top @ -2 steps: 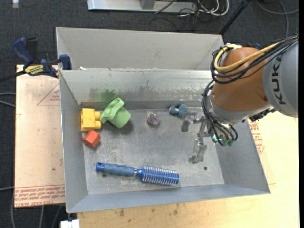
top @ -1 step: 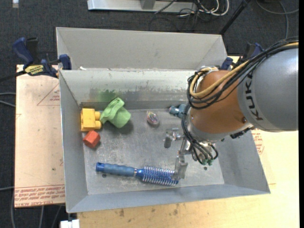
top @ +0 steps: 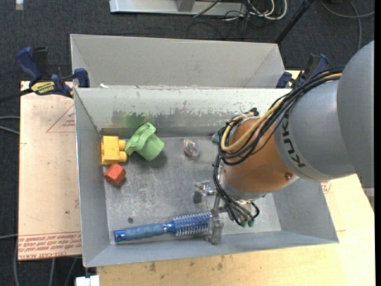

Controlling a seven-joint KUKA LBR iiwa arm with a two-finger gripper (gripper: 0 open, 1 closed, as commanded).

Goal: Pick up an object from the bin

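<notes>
My gripper (top: 211,211) hangs low at the bin's front right, under the orange cover. It is open, with one metal fingertip (top: 205,189) toward the bin's middle and the other (top: 215,231) by the front wall. A blue hairbrush (top: 164,227) lies along the front wall. Its bristled head reaches right up to the nearer fingertip, and I cannot tell whether they touch. Nothing shows between the fingers. A small clear and purple trinket (top: 191,149) lies on the floor behind the gripper.
At the back left sit a green plastic piece (top: 146,142), a yellow block (top: 111,149) and a red cube (top: 115,174), close together. The arm and its cables cover the bin's right side. Bare floor lies between the left group and the gripper.
</notes>
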